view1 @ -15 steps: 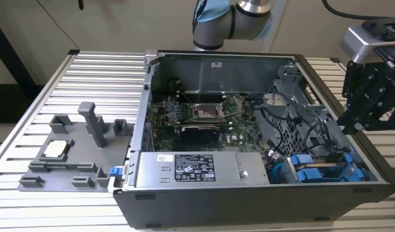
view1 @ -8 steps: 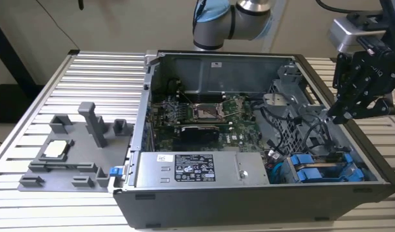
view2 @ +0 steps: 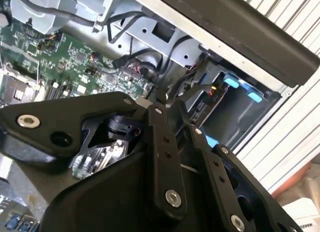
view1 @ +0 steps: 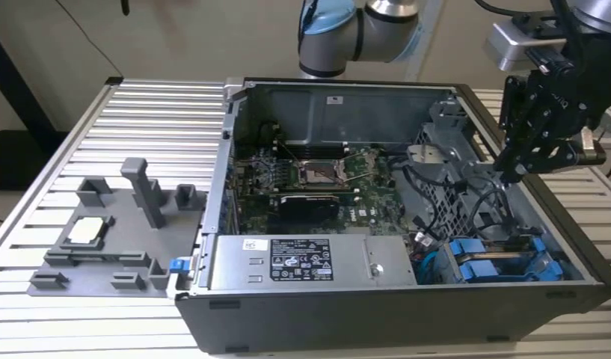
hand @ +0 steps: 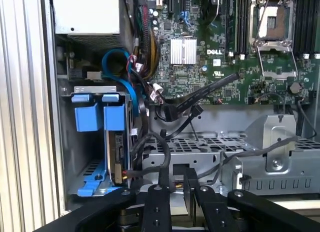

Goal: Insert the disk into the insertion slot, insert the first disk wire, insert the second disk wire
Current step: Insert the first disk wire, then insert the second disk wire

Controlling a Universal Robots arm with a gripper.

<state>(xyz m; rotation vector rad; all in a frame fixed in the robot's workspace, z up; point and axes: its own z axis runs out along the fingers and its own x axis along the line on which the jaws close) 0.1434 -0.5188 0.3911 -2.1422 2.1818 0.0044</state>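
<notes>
The disk (hand: 116, 154) sits in its blue caddy (hand: 95, 117) inside the insertion slot (hand: 82, 159), at the case's corner on the exterior view's right (view1: 496, 263). Black disk wires (hand: 152, 139) loop from the board toward the disk's end. One thin black wire runs up to my fingertips in both wrist views (view2: 161, 84). My gripper (view1: 508, 176) hangs over the case's side on the exterior view's right, above the perforated cage, a little way from the disk. Its fingers (hand: 163, 179) stand close together, part open, not shut on that black wire (hand: 163, 159).
The open computer case lies on a slatted metal table (view1: 135, 105). Inside are the motherboard (view1: 305, 176), a grey labelled power-supply box (view1: 305, 262) and the perforated cage (hand: 215, 144). A grey fixture (view1: 116, 224) stands on the exterior view's left.
</notes>
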